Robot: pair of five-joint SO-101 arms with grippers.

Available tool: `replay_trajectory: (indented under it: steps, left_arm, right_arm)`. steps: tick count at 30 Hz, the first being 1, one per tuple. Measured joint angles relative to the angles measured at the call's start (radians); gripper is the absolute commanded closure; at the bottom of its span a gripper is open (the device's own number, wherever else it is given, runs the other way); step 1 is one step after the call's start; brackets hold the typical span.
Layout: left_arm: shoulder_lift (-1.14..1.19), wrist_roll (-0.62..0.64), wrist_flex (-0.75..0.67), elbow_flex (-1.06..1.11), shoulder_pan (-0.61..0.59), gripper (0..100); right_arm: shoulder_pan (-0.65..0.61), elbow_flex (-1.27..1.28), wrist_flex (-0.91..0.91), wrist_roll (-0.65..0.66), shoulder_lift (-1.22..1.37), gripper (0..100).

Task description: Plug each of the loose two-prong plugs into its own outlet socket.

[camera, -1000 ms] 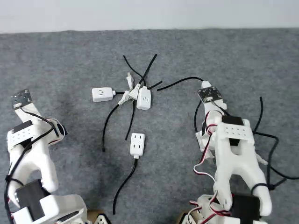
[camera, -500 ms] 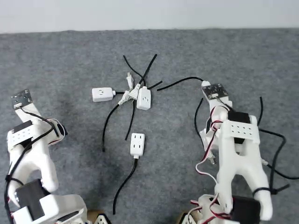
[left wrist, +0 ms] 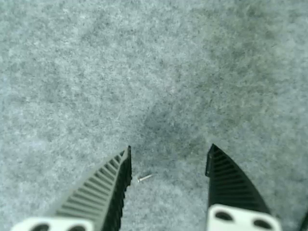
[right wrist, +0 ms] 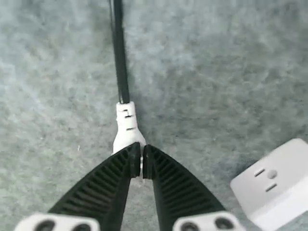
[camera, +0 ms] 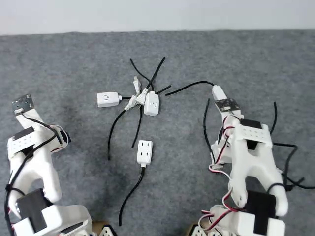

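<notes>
Grey felt mat (camera: 64,64), pale wall (camera: 157,14) beyond, plug (right wrist: 126,130) in right gripper (right wrist: 141,150)

Worktop (camera: 59,64): mottled grey felt, lighter and darker flecks. Wall (camera: 157,14): plain off-white.

All four outlets are white: tangle outlet (camera: 151,103), side outlet (camera: 108,99), lone outlet (camera: 144,151), outlet by the right gripper. Slots are dark grey.

Cords (camera: 114,130): black. Loose plugs (camera: 131,103): white. Plug (right wrist: 127,130): white, moulded ridges on the neck, black cord.

Left end effector (left wrist: 170,148) and right end effector (right wrist: 142,149): black ribbed fingers on white bases.

Left arm (camera: 34,162) and right arm (camera: 253,157): white shells, black servo blocks. Wiring (camera: 224,132) on the right arm: red, white and black.
</notes>
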Motion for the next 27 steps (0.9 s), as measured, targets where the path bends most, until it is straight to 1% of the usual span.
replay_trajectory:
  steps: [5, 8, 12, 14, 18, 20, 27]
  left_arm:
    - [0.0, 0.0, 0.0, 0.0, 0.0, 76]
    - [0.0, 0.0, 0.0, 0.0, 0.0, 76]
    - [0.0, 0.0, 0.0, 0.0, 0.0, 76]
    - [0.0, 0.0, 0.0, 0.0, 0.0, 76]
    - [0.0, 0.0, 0.0, 0.0, 0.0, 76]
    - [0.0, 0.0, 0.0, 0.0, 0.0, 76]
    - [0.0, 0.0, 0.0, 0.0, 0.0, 76]
  right_arm:
    - [-0.035, 0.086, 0.003, 0.0, -0.129, 99.0]
    - [-0.032, 0.091, 0.003, -0.041, -0.219, 98.9]
    - [-0.084, 0.091, 0.003, -0.06, -0.282, 98.7]
    - [-0.121, 0.091, 0.003, -0.06, -0.282, 95.6]
    - [-0.164, 0.091, -0.025, -0.06, -0.256, 84.5]
    - [-0.158, 0.091, -0.046, -0.06, -0.215, 84.2]
    - [-0.163, 0.091, -0.12, -0.06, -0.069, 89.4]
